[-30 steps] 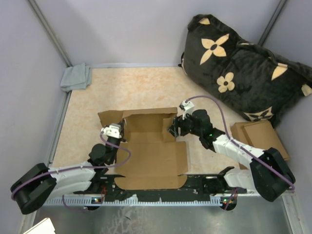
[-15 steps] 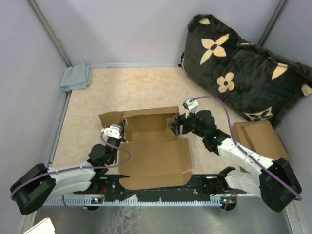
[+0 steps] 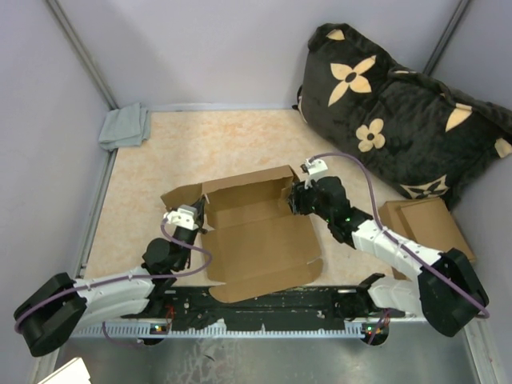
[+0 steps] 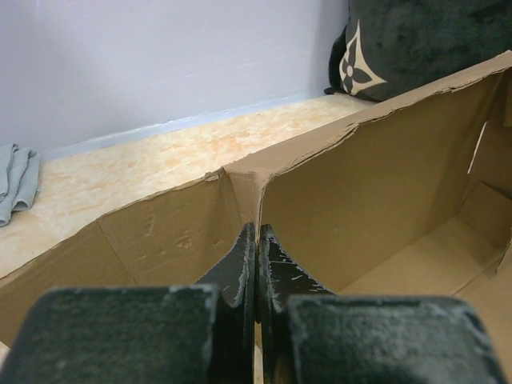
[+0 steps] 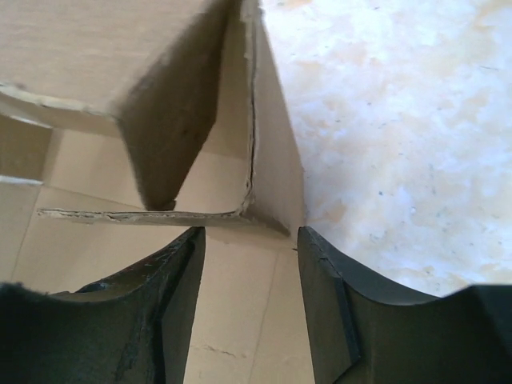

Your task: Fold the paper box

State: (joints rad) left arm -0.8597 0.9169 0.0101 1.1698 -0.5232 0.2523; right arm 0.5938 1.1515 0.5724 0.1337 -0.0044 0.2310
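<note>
Overhead, the paper box (image 3: 260, 240) is lying near the front middle of the tan table (image 3: 216, 144). It is plain brown cardboard, half formed, with its far wall standing up and a wide panel lying flat toward the arms. The left tool (image 3: 194, 220) is meeting the box's left far corner, and the right tool (image 3: 294, 200) is reaching to its right far corner. A black pillow (image 3: 400, 120) patterned with tan flower and star shapes is leaning at the far right. A grey cloth (image 3: 126, 126) is sitting in the far left corner. A stack of flat cardboard pieces (image 3: 424, 224) is resting on the right.

Next, in the left wrist view, the left tool (image 4: 256, 264) is pinching narrow, its dark fingers pressing together on the upright fold where the side flap is joining the far wall of the paper box (image 4: 384, 184).

Lastly, in the right wrist view, the right tool (image 5: 250, 236) is partly open, its two fingers straddling a raised corner of the paper box (image 5: 160, 48) without clamping it.
</note>
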